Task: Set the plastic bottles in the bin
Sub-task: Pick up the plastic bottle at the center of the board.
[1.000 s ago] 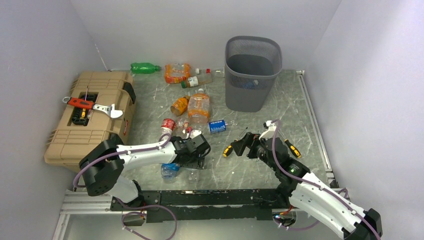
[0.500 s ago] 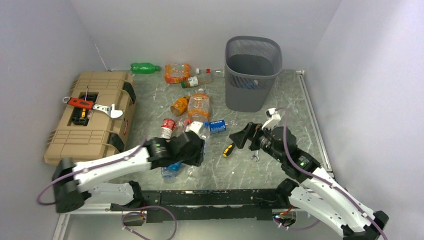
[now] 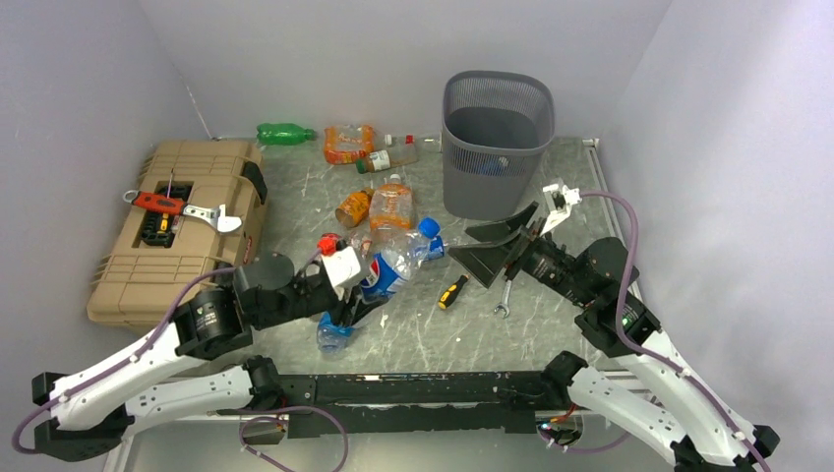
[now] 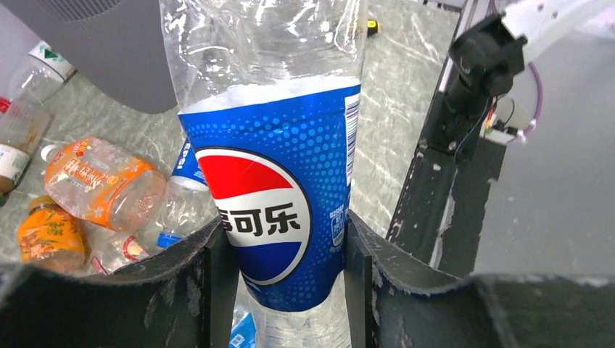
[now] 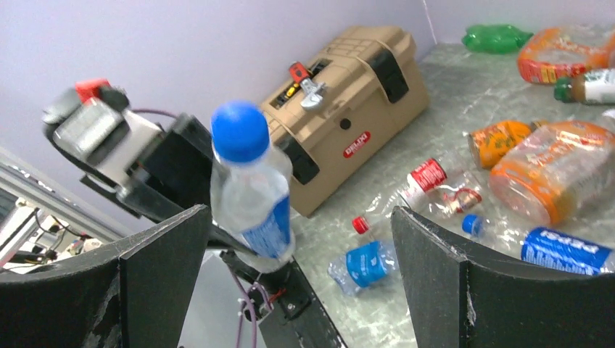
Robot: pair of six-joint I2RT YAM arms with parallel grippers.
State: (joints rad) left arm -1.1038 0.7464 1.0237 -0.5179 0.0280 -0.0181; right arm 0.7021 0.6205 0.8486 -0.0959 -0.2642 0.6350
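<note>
1. Pale walls closed in a grey marbled table [image 3: 433,334]. A tan toolbox [image 3: 177,226] sat along its left edge.
2. Just right of the toolbox, the left gripper [image 3: 366,287] was raised off the table. Its jaws pinched a clear bottle [image 3: 398,258] across the blue label, and the left wrist view showed a finger pressed on each side.
3. The held bottle's long axis ran from near-left to far-right. Its blue cap [image 3: 429,227] led, pointing toward the right arm and the bin beyond.
4. Loose bottles lay on the table behind and under it:
   - a green bottle [image 3: 285,132] by the far wall;
   - orange bottles [image 3: 391,205] in the middle;
   - a crushed bottle [image 3: 334,335] near the arm bases.
5. A screwdriver [image 3: 451,292] lay to the right of the held bottle.
6. The right gripper [image 3: 497,246] faced left toward the cap, its jaws spread wide and holding nothing. In its wrist view the bottle stood framed between its fingers [image 5: 159,275], close beside the left-hand one and well apart from the other.
7. The bin [image 3: 492,187] stood far right, just behind the right gripper. The right arm was therefore the nearer one to the bin, so a handover across the gap looked as likely as a direct carry by the left arm.
</note>
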